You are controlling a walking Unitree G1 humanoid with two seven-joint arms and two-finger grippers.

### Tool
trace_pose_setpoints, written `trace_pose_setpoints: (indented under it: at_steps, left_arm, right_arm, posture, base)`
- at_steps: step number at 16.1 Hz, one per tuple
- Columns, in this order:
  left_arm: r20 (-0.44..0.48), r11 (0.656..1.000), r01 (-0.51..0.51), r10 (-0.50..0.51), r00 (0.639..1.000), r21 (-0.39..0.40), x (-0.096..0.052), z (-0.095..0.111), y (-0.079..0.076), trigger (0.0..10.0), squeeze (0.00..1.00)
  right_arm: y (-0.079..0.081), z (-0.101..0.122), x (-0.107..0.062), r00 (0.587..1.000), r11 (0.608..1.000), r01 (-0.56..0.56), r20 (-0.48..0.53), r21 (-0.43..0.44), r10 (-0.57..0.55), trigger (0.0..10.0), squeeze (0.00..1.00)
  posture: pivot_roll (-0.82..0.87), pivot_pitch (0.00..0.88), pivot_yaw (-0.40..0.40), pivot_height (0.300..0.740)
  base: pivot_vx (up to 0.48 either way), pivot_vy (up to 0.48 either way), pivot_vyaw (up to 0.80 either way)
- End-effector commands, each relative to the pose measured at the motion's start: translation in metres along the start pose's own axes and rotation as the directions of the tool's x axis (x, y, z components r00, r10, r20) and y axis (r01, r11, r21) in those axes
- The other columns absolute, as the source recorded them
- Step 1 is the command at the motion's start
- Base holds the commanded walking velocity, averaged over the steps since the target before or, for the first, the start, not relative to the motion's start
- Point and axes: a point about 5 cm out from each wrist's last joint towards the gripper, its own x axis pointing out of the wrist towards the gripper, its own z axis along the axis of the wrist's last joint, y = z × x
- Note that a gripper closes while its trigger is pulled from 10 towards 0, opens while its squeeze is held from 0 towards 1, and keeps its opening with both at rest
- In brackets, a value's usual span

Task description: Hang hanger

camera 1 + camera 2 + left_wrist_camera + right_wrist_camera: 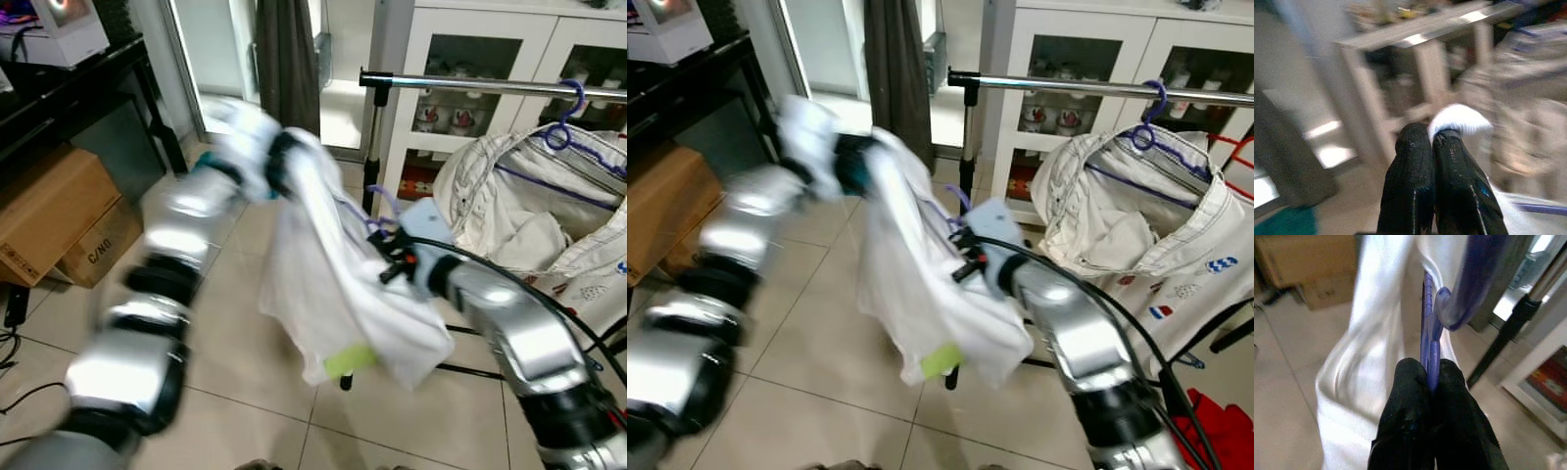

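Now the purple hanger, carrying a white shirt, is hanging in the air near the rail. The right gripper is pinching its neck, while the left gripper (badly blurred) is clamping shirt cloth.

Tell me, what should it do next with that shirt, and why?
Probably lift the hanger toward the rail. The right gripper pinches it, the left gripper holds the shirt, and its hook is below the rail, not yet on.

2 purple hangers, 3 white garments, 1 rail, 2 boxes, 2 grippers.
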Motion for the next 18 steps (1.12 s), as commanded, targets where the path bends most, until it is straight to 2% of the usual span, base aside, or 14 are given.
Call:
trace_pose_setpoints:
  at_steps: [1,2,5,7,8,9,12,14,16,18]
  left_arm:
    - [-0.037,0.997,0.071,-0.069,0.997,0.036,0.005,-0.005,-0.014,0.0,0.00]
    - [-0.057,0.995,0.097,-0.095,0.994,0.031,0.009,-0.011,-0.026,0.0,0.00]
    - [-0.071,0.996,0.073,-0.069,0.995,0.047,0.010,-0.013,-0.028,0.0,0.00]
    - [-0.099,0.993,-0.026,0.037,0.994,0.112,0.003,-0.014,-0.011,0.0,0.00]
    - [-0.111,0.988,-0.053,0.069,0.991,0.143,-0.002,-0.015,-0.003,0.0,0.00]
    - [-0.127,0.974,-0.100,0.127,0.984,0.201,-0.011,-0.013,0.015,0.0,0.00]
    - [-0.159,0.953,-0.145,0.192,0.968,0.267,-0.025,-0.012,0.036,0.0,0.00]
    - [-0.181,0.945,-0.157,0.214,0.960,0.286,-0.033,-0.015,0.045,0.0,0.00]
    - [-0.254,0.932,-0.112,0.207,0.945,0.344,-0.051,-0.022,0.059,0.0,0.00]
    - [-0.280,0.934,-0.095,0.199,0.939,0.345,-0.057,-0.026,0.062,0.0,0.00]
  right_arm:
    - [-0.003,0.007,0.005,0.999,0.999,0.032,-0.005,-0.020,-0.033,0.0,0.00]
    - [-0.001,0.013,0.008,1.000,0.999,0.015,0.011,-0.034,-0.015,0.0,0.00]
    - [0.000,0.019,0.012,1.000,0.998,-0.008,0.024,-0.058,0.009,0.0,0.00]
    - [0.007,0.015,0.013,0.994,0.987,-0.105,-0.037,-0.121,0.101,0.0,0.00]
    - [0.013,0.005,0.010,0.979,0.969,-0.189,-0.109,-0.160,0.173,0.0,0.00]
    - [0.011,-0.010,0.003,0.957,0.950,-0.244,-0.206,-0.196,0.204,0.0,0.00]
    - [-0.001,-0.018,-0.006,0.955,0.952,-0.229,-0.236,-0.203,0.180,0.0,0.00]
    - [-0.006,-0.013,-0.011,0.960,0.958,-0.230,-0.199,-0.169,0.195,0.0,0.00]
    - [-0.024,0.005,-0.030,0.981,0.980,-0.188,-0.048,-0.057,0.186,0.0,0.00]
    - [-0.035,0.011,-0.040,0.984,0.984,-0.175,0.047,0.014,0.174,0.0,0.00]
  posture:
    - [-0.16,0.000,0.063,0.740]
    - [-0.16,0.000,0.060,0.740]
    - [-0.16,0.000,0.050,0.740]
    - [-0.15,0.000,0.042,0.740]
    - [-0.15,0.000,0.041,0.740]
    - [-0.14,0.000,0.036,0.740]
    - [-0.14,0.000,0.038,0.740]
    - [-0.14,0.000,0.038,0.740]
    - [-0.15,0.000,0.045,0.740]
    - [-0.15,0.000,0.047,0.740]
  base:
    - [0.000,0.000,0.00]
    - [0.000,0.000,0.00]
    - [0.000,0.000,0.00]
    - [0.000,0.000,0.00]
    - [0.000,0.000,0.00]
    - [0.000,0.000,0.00]
    - [0.000,0.000,0.00]
    - [0.000,0.000,0.00]
    - [0.000,0.000,0.00]
    - [0.000,0.000,0.00]
